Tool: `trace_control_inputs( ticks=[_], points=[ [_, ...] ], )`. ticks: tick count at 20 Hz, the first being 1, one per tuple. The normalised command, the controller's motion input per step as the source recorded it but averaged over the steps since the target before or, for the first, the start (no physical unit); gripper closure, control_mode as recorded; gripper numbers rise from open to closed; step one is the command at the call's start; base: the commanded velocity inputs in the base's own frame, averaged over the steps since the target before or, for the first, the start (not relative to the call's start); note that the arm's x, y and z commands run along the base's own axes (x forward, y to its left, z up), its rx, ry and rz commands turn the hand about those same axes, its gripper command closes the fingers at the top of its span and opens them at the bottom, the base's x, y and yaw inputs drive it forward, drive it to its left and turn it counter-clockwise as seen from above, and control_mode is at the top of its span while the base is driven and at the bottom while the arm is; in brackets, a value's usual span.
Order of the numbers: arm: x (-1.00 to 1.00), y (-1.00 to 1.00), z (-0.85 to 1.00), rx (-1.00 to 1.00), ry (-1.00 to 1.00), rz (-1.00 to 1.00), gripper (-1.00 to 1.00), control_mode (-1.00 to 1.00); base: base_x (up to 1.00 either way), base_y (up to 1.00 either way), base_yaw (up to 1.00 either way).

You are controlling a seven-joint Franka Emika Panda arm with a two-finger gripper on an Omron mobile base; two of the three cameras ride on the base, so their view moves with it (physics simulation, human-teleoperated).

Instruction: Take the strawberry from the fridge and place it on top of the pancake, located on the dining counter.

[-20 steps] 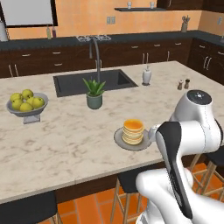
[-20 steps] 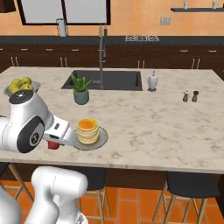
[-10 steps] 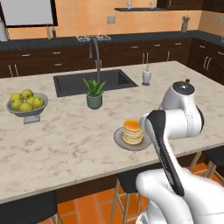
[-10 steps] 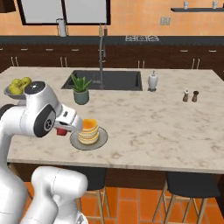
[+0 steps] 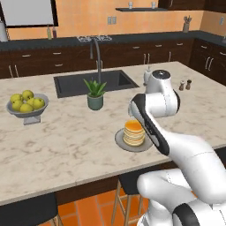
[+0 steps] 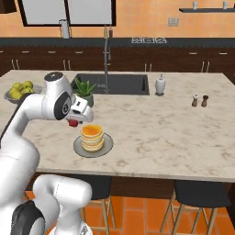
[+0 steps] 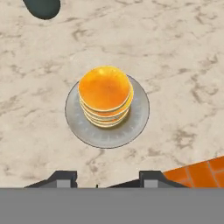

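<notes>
The strawberry (image 6: 72,122) is a small red berry pinched in my gripper (image 6: 74,120), which is shut on it. It hangs just left of and slightly above the pancake (image 6: 92,136), a golden stack on a round grey plate (image 6: 106,146) near the front edge of the dining counter (image 6: 160,128). Looking down from the hand, the pancake (image 7: 105,94) sits mid-frame on its plate (image 7: 138,118), ahead of my fingertips (image 7: 61,177). From the left base, my forearm passes just right of the pancake (image 5: 133,131). The fridge is out of view.
A bowl of yellow-green fruit (image 5: 26,103) stands at the counter's left. A potted plant (image 5: 95,95) sits in front of the black sink (image 5: 95,81) and faucet (image 5: 96,53). A soap dispenser (image 6: 160,85) and two shakers (image 6: 199,100) stand farther right. Stools (image 6: 204,193) tuck under the front edge.
My arm has swung up from the counter's front edge, carrying the strawberry higher and closer to the pancake stack. The plate and pancake have not moved.
</notes>
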Motion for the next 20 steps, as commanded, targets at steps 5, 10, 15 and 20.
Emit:
trace_control_inputs(
  ticks=[5,10,15,20],
  points=[
    [1.00,-0.07,-0.46,0.00,0.01,0.00,1.00,-1.00,0.00,0.00,0.00],
    [0.96,-0.10,-0.62,0.02,0.00,0.00,1.00,-1.00,0.00,0.00,0.00],
    [0.24,0.01,-0.56,0.00,0.00,0.00,1.00,-1.00,0.00,0.00,0.00],
    [0.00,0.14,-0.24,0.00,0.05,0.00,1.00,-1.00,0.00,0.00,0.00]
  ],
)
